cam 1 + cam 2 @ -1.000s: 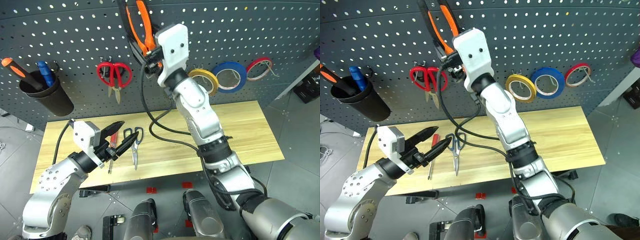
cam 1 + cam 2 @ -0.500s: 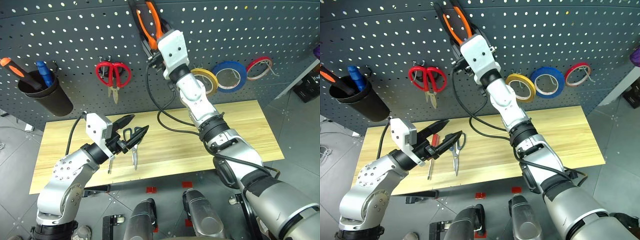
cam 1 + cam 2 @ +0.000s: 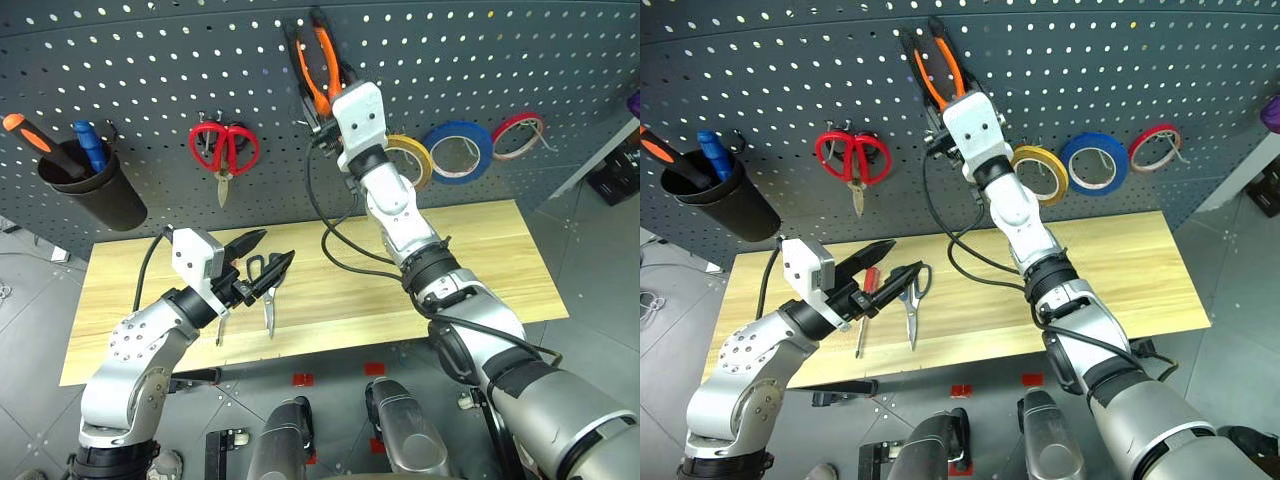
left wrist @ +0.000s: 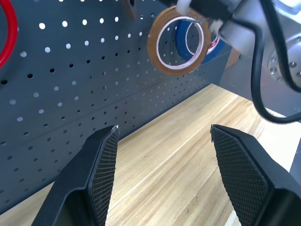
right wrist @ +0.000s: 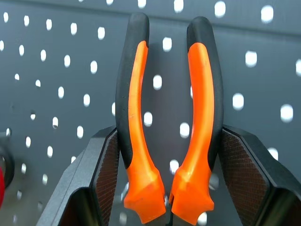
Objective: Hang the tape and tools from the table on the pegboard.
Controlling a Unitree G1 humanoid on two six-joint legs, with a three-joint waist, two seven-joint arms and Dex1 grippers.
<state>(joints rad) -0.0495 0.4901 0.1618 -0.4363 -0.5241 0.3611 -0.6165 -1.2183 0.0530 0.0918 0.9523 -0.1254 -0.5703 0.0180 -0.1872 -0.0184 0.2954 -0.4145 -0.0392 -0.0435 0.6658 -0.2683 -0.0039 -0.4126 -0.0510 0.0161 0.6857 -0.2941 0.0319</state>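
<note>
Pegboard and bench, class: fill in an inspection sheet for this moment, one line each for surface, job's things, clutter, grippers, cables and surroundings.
Surface: table, light wood planks, below the pegboard.
Job's things: pliers held against the pegboard, handles up; tape on a hook; scissors and screwdriver lying on the table.
Clutter: red-handled scissors, blue tape ring and red tape ring hanging; black cup with an orange-handled screwdriver.
Grippers: right gripper closed on the pliers' handles; left gripper open, empty, above the scissors.
Cables: black cable looping from the right wrist along the arm.
Surroundings: grey tiled floor.
</note>
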